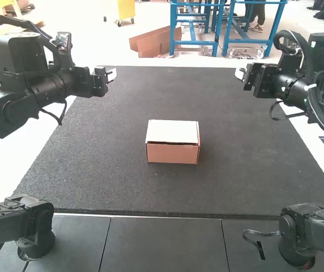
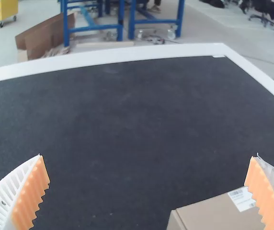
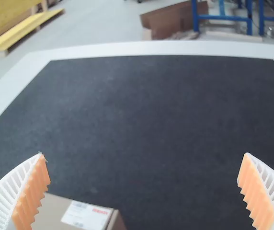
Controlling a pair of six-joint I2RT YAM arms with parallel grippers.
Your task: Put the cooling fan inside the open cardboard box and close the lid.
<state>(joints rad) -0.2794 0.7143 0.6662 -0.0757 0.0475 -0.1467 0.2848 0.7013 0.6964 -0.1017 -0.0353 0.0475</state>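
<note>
Mat (image 1: 82, 153) — black, box (image 1: 172, 141) at centre

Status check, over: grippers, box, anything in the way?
Left gripper open, raised far left. Right gripper open, raised far right. Box mid-mat, lid shut, neither gripper touching it. Only bare mat between.

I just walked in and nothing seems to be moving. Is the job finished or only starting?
It looks to be only starting. The cardboard box sits on the black mat with its lid shut; whether the fan is inside cannot be seen. Nothing is in hand: the left arm and right arm hang back at the far sides, jaws open and empty.
</note>
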